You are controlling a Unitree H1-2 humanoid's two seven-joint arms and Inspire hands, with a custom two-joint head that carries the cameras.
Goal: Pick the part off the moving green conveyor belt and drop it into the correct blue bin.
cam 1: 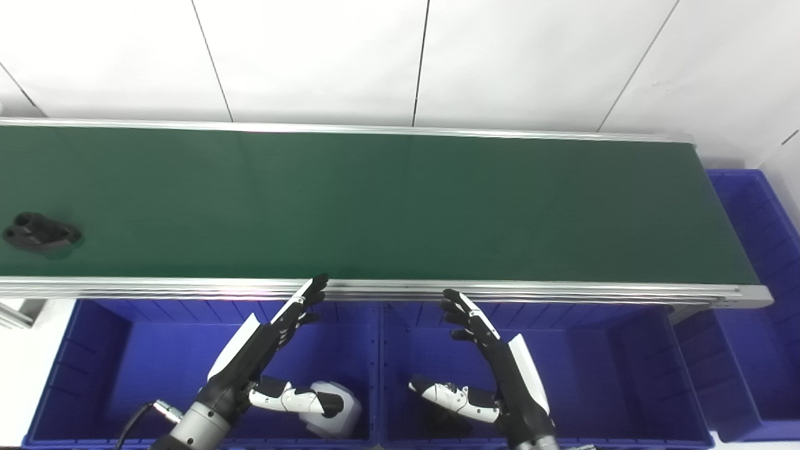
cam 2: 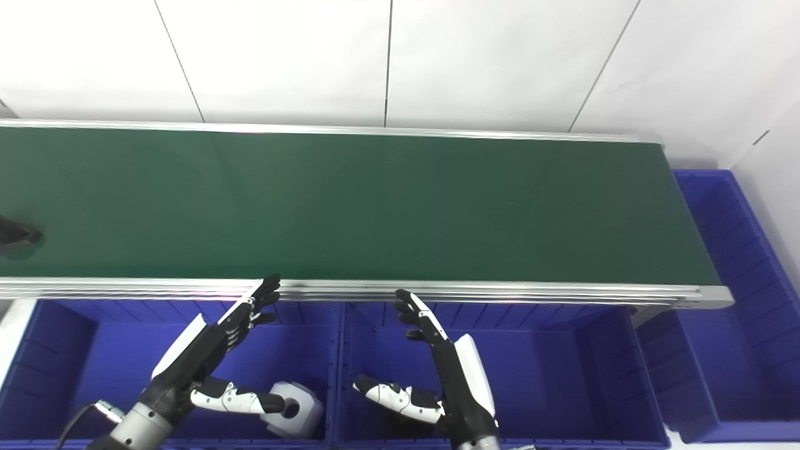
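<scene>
A black part (cam 1: 40, 232) with two round bosses lies on the green conveyor belt (cam 1: 387, 206) at its far left; in the right eye view only its edge (cam 2: 17, 236) shows. My left hand (cam 1: 269, 350) is open and empty, held above the left blue bin (cam 1: 94, 350), fingers pointing up toward the belt's near rail. My right hand (cam 1: 487, 369) is open and empty above the middle blue bin (cam 1: 594, 356). Both hands are far right of the part.
A white part (cam 1: 334, 409) lies in the left bin under my left hand's thumb. A third blue bin (cam 1: 759, 300) stands at the belt's right end. The belt's silver near rail (cam 1: 562, 290) runs just beyond my fingertips. A white wall is behind.
</scene>
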